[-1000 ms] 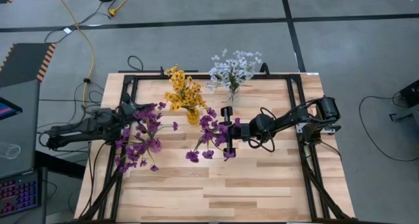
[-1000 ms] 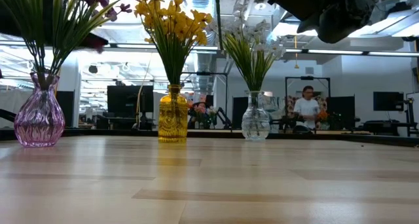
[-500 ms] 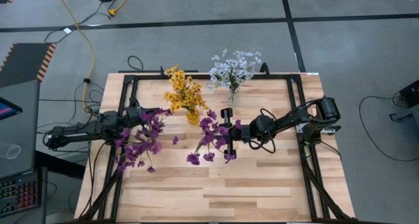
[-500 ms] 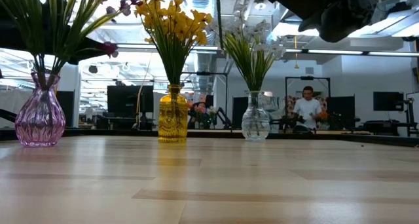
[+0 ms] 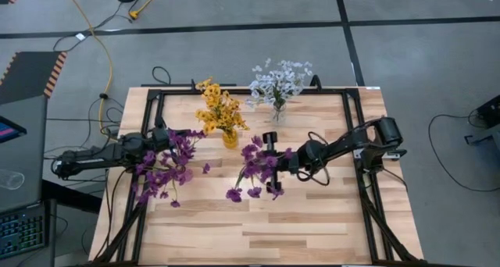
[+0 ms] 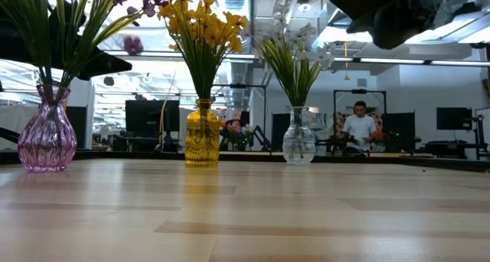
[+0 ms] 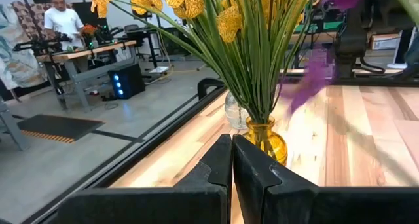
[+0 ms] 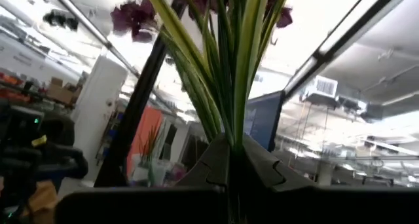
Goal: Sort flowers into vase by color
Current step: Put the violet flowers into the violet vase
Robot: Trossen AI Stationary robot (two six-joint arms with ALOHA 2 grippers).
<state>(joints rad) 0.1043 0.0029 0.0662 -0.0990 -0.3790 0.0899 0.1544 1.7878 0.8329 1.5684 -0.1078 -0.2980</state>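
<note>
Purple blossoms crowd the high view twice. One purple bunch (image 5: 258, 169) fans out just ahead of the right pincer (image 5: 283, 164), over the middle of the wooden table (image 5: 312, 228); its thin green stems run back into the closed fingers, so that pincer is clamped on it. The other purple spray (image 5: 164, 165) spreads right beside the left pincer (image 5: 168, 136), in the purple vase, whose body the blossoms hide here. Beyond both pincers, toward the far edge, stand the yellow flowers (image 5: 219, 111) in a yellow vase (image 5: 229, 138) and the white flowers (image 5: 277, 81) in a clear vase (image 5: 278, 112).

Low view: three vases stand in a row on the table. The purple vase (image 6: 47, 139) is ribbed glass holding green stems with a few purple heads; the yellow vase holds a dense yellow spray on long green leaves; the clear vase carries pale white blossoms. A dark arm (image 6: 398, 13) hangs overhead. A person (image 6: 358, 128) stands in the room behind.

Left wrist view: its two dark fingers (image 7: 252, 178) are pressed together with nothing between them. Just past them sit the yellow vase's amber glass and upright green stems.

Right wrist view: the fingers (image 8: 213, 165) pinch a bundle of green stems that rises to dark purple blossoms.
</note>
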